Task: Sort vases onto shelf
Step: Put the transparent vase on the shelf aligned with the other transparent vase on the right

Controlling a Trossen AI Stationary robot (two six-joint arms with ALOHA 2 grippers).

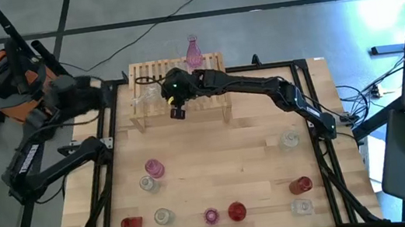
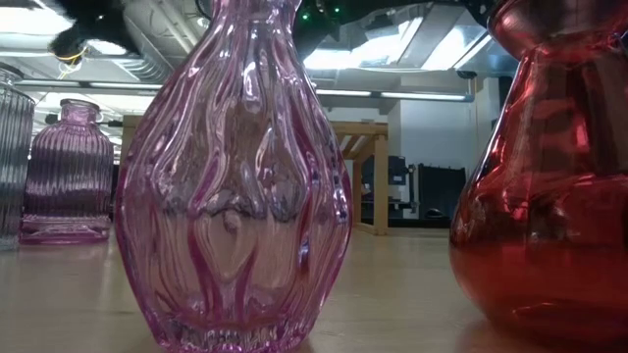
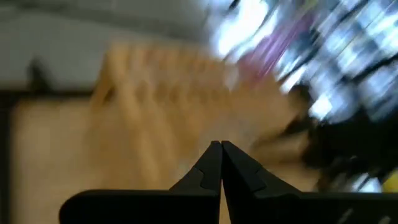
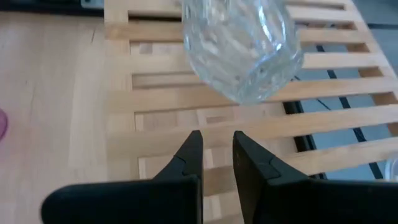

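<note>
The light wooden shelf (image 1: 177, 101) stands at the table's far side. A slim pink vase (image 1: 193, 52) stands on its far edge, and a clear vase (image 4: 239, 43) rests on its slats (image 1: 145, 97). My right gripper (image 4: 217, 149) hovers over the shelf's near part (image 1: 177, 112), just short of the clear vase. Its fingers stand a narrow gap apart and hold nothing. My left gripper (image 3: 221, 146) is shut and empty, off the shelf's left end (image 1: 108, 92), in a blurred view. Several pink, red and clear vases stand on the table's near half.
On the near half stand a pink vase (image 1: 153, 168), clear ones (image 1: 147, 184) (image 1: 163, 216) (image 1: 290, 139) (image 1: 302, 207), red ones (image 1: 131, 224) (image 1: 237, 212) (image 1: 300, 186) and a small pink one (image 1: 211, 216). The low view is filled by a pink vase (image 2: 235, 176) and a red one (image 2: 549, 196).
</note>
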